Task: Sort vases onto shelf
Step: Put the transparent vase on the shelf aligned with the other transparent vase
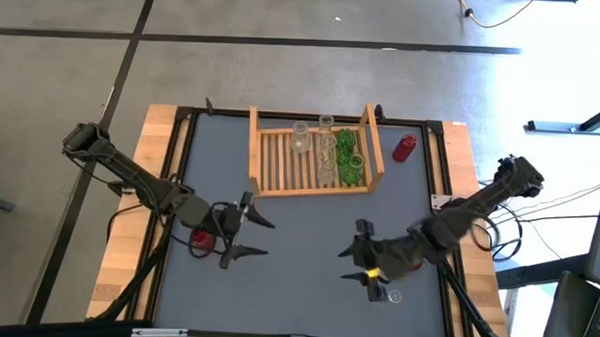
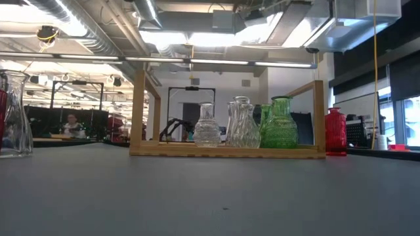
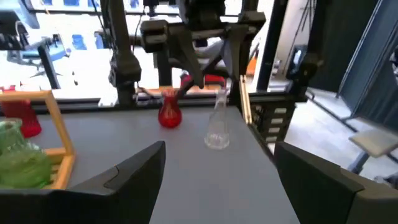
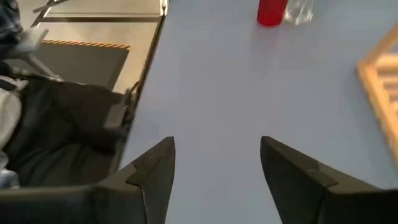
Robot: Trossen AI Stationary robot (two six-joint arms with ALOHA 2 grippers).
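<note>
two open claws, left claw [image 1: 250,236] and right claw [image 1: 356,265], hover empty.

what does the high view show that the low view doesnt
Only the high view shows both arms: the left end effector open near the table's left front, the right end effector open near its right front, each empty, and a small red vase by the left arm. Only the low view shows a tall clear vase close at its left edge and the room behind. Both show the wooden shelf holding clear and green vases, and the red vase standing outside it.
</note>
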